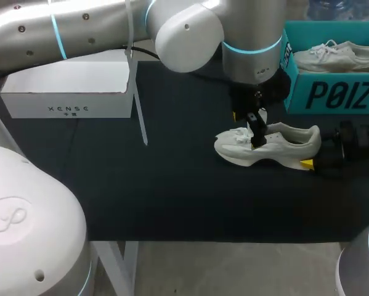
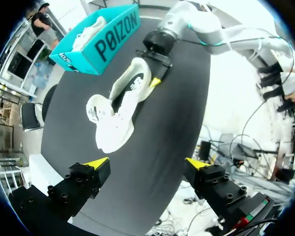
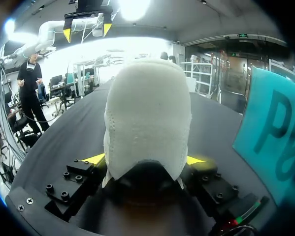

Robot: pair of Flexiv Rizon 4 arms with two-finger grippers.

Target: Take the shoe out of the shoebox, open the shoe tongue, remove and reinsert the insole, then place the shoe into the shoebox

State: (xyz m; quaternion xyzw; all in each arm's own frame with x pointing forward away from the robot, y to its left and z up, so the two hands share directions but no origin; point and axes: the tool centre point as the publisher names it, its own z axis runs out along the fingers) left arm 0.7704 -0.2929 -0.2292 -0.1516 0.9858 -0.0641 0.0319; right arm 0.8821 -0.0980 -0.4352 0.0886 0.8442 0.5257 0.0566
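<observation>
Right tool (image 3: 146, 160) around shoe (image 3: 148, 108) heel, wrist and head views.

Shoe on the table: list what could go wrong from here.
1. The right gripper clamps only the heel of the shoe; a pull at its front may twist it loose.
2. The left gripper hangs open above the laces and might snag them on the way down.
3. The shoebox stands close behind; a lifted shoe could bump it.

From table (image 1: 172, 197) centre: shoe (image 1: 267, 147) on it at 3 o'clock, toe toward 9. Shoebox (image 1: 338, 95) at 1 o'clock, second shoe (image 1: 338, 57) inside. Closed box (image 1: 67, 92) at 10. Right gripper (image 1: 312, 155) on the heel, left gripper (image 2: 147, 164) above the shoe.
</observation>
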